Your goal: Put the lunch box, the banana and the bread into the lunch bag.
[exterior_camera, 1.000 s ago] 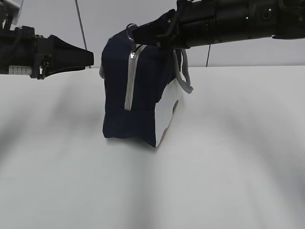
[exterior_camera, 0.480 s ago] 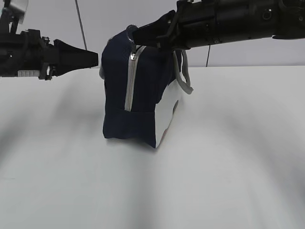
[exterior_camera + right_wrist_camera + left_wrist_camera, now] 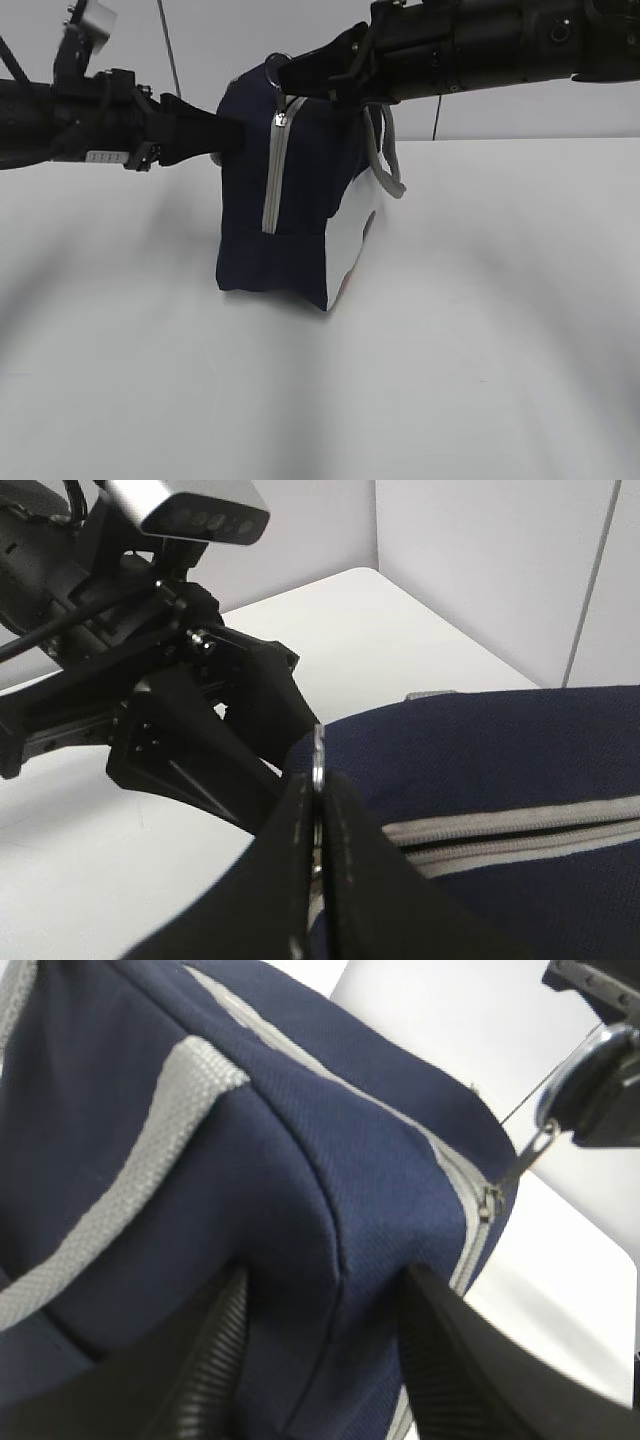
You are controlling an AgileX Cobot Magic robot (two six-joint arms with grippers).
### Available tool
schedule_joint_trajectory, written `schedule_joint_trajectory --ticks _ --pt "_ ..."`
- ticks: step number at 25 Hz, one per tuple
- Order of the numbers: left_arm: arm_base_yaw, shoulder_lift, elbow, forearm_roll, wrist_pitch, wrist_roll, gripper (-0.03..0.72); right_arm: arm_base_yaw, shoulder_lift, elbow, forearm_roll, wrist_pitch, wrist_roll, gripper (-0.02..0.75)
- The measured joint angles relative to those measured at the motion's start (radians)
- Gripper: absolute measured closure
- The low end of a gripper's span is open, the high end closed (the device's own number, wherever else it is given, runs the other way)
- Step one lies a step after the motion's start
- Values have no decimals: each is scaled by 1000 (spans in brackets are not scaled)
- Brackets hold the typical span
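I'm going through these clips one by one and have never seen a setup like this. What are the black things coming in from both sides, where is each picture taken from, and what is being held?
The black things are two robot arms, each ending in a two-fingered gripper. One picture is from a camera looking down over the white table from above; the other two are from cameras on each arm's wrist.

Only one thing shows on the table: a navy lunch bag with grey handles and a grey zipper, standing upright.

The left gripper has its two fingers on either side of the bag's upper corner; the left wrist view shows the fabric between them, though I cannot tell whether they are squeezing it. The right gripper is shut on the metal ring of the zipper pull at the top of the bag. The zipper looks closed or nearly so.
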Motion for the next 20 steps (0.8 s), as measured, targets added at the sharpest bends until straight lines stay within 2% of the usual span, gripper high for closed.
schedule_joint_trajectory --ticks 5,14,17,20 --pt "-1 8 0 9 0 -8 353 0 0 0 -2 0 2 754" --pt "-1 8 0 10 -4 -11 486 0 0 0 -2 0 2 754" --pt "-1 8 0 16 -1 -31 557 0 0 0 12 0 2 754" --pt "-1 8 0 39 -1 -39 671 0 0 0 29 0 2 754"
